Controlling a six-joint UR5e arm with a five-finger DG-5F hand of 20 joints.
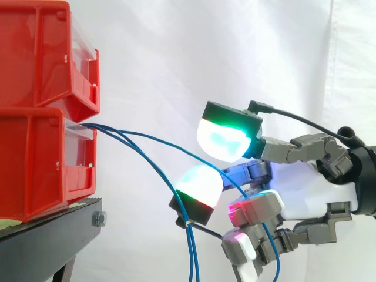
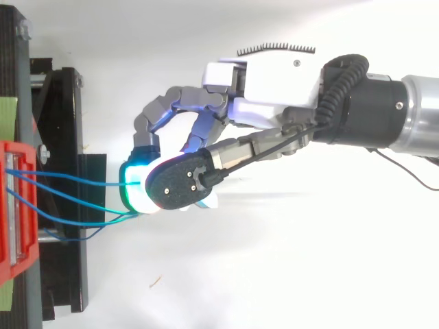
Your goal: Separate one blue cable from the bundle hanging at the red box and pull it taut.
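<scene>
The robot hand (image 1: 305, 185) had its glowing fingers (image 1: 200, 185) curled around one thin blue cable (image 1: 147, 136), to the right of the stacked red plastic bins (image 1: 35, 158).

We see the red bins (image 1: 35, 147) cut off by the top and left picture edges in the side view. The black stand (image 1: 41, 241) beneath them is cut off at the bottom left. The blue cables (image 1: 108, 128) hang past the stand's right edge and run off the bottom, so their lower ends are out of sight. One of them passes behind the hand (image 1: 311, 188), and we cannot tell whether it is held. In the top view the cables vanish under the hand, and the arm (image 2: 411, 113) is cut off at the right.
</scene>
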